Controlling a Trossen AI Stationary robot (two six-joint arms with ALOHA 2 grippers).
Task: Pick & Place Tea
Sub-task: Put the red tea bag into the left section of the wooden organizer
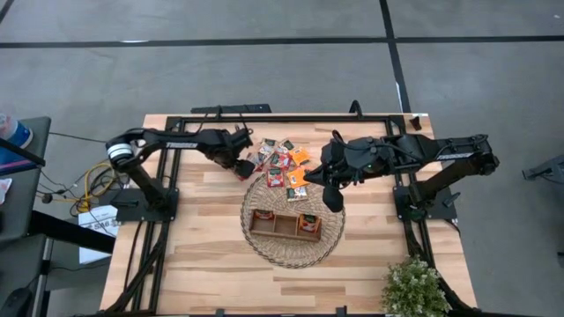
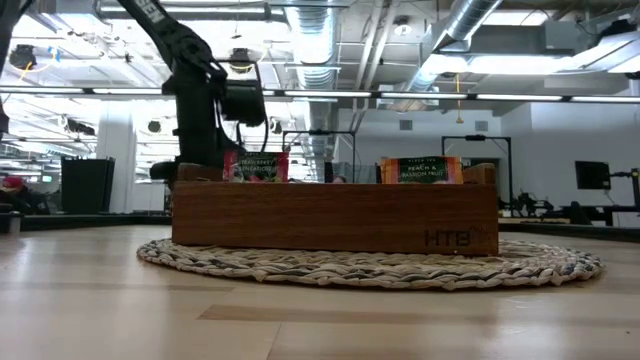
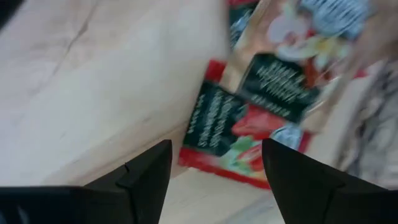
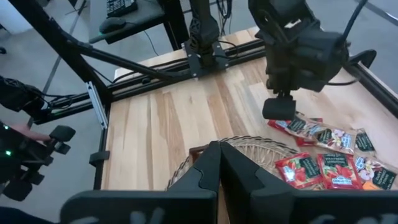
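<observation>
Left end effector (image 1: 242, 167): fingers spread wide and empty, hovering low at the left edge of the sachet pile. Seen in its own wrist view, a red sachet (image 3: 239, 134) lies flat on the bench (image 1: 203, 238), directly ahead of the gap between its two dark fingers (image 3: 146, 171).

Key relation: the red sachet sits just in front of and below the open fingers. It is roughly square, so it has no clear long axis; it lies skewed to the finger line, one corner towards the gripper. The left arm is judged the nearer one for this pick.

Tea pile (image 1: 284, 163): red, orange and pale sachets, overlapping, spread on the bench just behind the wicker mat (image 1: 264, 242) and reaching its far rim.

Right end effector (image 1: 333, 201): fingers pressed together, holding nothing, waiting over the right side of the mat.

Wooden tray (image 1: 284, 225): three compartments, resting at the centre of the round wicker mat.

Tray contents: one sachet stands in the left compartment (image 1: 263, 215), one in the right (image 1: 307, 220); the middle compartment looks empty.

Likely next need: lower and close on the red sachet.
</observation>
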